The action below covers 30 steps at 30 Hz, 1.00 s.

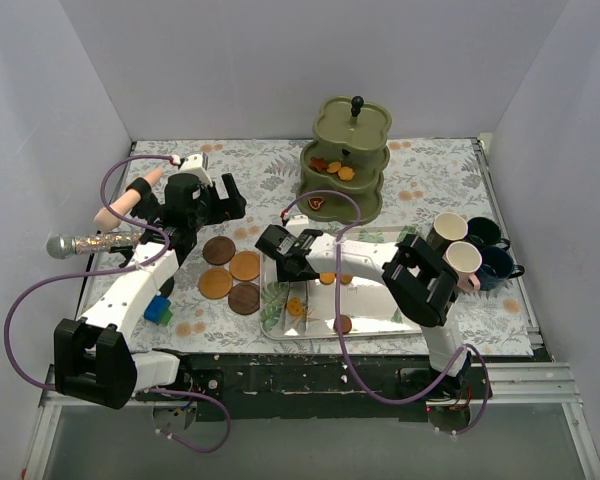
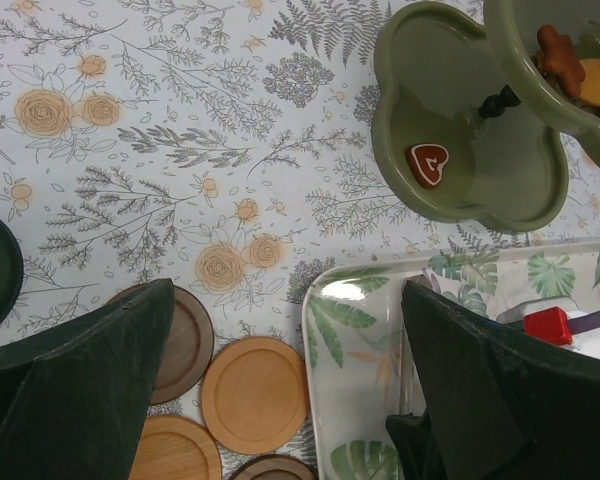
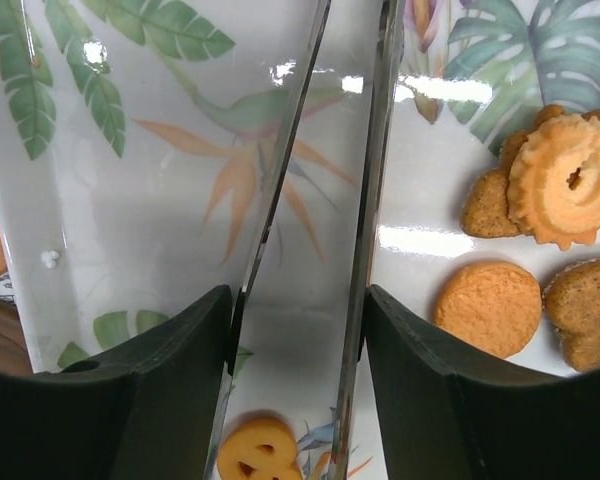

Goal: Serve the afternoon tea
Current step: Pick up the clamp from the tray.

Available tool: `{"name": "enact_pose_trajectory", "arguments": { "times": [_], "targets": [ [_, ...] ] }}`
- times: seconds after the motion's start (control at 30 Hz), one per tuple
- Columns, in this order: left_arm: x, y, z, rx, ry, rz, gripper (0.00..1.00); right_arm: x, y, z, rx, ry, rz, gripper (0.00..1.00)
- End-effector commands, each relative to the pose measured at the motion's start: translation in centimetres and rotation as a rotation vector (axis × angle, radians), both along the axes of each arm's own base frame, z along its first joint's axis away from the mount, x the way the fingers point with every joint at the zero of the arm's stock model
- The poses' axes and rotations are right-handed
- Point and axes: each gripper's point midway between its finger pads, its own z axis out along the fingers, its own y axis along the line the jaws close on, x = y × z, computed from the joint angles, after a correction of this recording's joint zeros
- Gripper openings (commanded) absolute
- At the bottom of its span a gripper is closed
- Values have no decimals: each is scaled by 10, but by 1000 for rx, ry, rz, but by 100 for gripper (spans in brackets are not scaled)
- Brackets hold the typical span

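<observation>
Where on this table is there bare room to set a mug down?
Bare cloth lies between the left gripper and the stand, and again between the stand and the mugs. Crowded: the coasters beside the tray, and the mugs' corner.

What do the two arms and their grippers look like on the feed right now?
Both are built alike: the left arm and right arm have white links between chunky black joint blocks. A thin purple cable loops loosely along each arm. The left gripper and right gripper each have two broad, dark, matte fingers that narrow toward the tip.
</observation>
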Motion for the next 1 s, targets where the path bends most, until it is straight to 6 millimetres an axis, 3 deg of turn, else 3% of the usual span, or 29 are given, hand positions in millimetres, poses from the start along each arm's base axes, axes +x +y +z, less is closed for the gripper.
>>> {"name": "enact_pose_trajectory", "arguments": {
  "times": [0.0,0.27,0.47,0.67,0.97],
  "targets": [
    [2,5,6,27,-28,15,98,-2,-1,7,12,-21,30,60],
    [4,14,1,63,-26,47,98,18,2,90,153,-245,113,55],
    [5,20,0,85,-29,69,98,18,-17,143,311,-411,112,53],
    [6,23,-6,105,-22,86,98,7,-53,146,374,-534,112,51],
    [8,23,-15,111,0,81,98,-8,-60,173,471,-697,201,50]
  ]
}}
